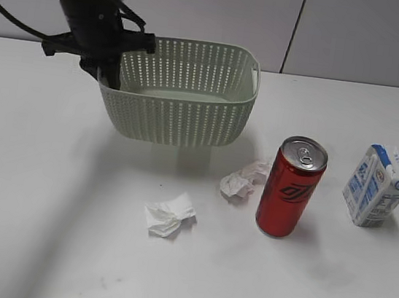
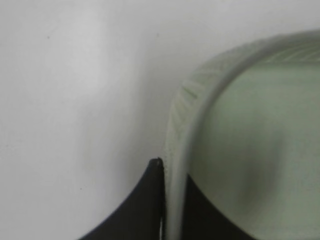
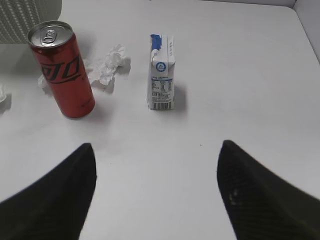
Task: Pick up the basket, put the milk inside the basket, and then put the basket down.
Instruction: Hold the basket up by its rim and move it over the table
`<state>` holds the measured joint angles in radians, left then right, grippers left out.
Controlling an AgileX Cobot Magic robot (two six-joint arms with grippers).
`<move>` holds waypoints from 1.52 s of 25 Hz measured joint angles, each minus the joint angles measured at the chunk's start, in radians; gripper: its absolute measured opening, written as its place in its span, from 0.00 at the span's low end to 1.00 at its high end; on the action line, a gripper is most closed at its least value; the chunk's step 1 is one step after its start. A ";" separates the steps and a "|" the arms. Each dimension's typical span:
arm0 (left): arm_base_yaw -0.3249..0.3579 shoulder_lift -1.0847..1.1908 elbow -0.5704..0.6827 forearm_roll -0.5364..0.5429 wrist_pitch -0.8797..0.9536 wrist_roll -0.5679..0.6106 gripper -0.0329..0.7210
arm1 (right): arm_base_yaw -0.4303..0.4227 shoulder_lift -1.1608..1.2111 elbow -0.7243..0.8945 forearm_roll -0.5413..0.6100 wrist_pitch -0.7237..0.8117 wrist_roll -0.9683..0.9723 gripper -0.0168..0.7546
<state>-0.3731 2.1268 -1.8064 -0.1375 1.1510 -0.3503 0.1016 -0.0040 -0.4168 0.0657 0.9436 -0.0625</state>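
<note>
The pale sage-green basket (image 1: 184, 95) hangs tilted above the white table, its left end higher. My left gripper (image 1: 110, 71) is shut on the basket's left wall. In the left wrist view the two black fingers (image 2: 172, 172) pinch the basket rim (image 2: 200, 115). The white and blue milk carton (image 1: 377, 185) stands upright at the right of the table. In the right wrist view the milk (image 3: 161, 72) stands ahead of my right gripper (image 3: 157, 150), which is open and empty above the table. The right gripper does not show in the exterior view.
A tall red soda can (image 1: 291, 187) stands left of the milk; it also shows in the right wrist view (image 3: 62, 67). Two crumpled white tissues (image 1: 169, 216) (image 1: 244, 181) lie on the table (image 1: 30, 207) in front of the basket. A tissue (image 3: 107, 65) lies beside the can.
</note>
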 joint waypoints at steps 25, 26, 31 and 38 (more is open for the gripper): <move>-0.117 -0.590 0.826 0.070 -0.310 -0.171 0.04 | 0.000 0.000 0.000 0.000 0.000 0.001 0.79; -0.117 -0.597 0.855 0.069 -0.319 -0.171 0.04 | 0.000 0.000 0.000 0.000 0.000 0.001 0.79; -0.118 -0.602 0.927 0.066 -0.355 -0.173 0.04 | 0.000 0.000 -0.004 0.002 -0.013 0.009 0.79; -0.118 -0.603 0.934 0.061 -0.425 -0.160 0.04 | 0.000 0.274 -0.095 0.002 -0.119 0.050 0.79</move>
<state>-0.4910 1.5234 -0.8725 -0.0769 0.7260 -0.5107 0.1016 0.2701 -0.5117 0.0679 0.8243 -0.0123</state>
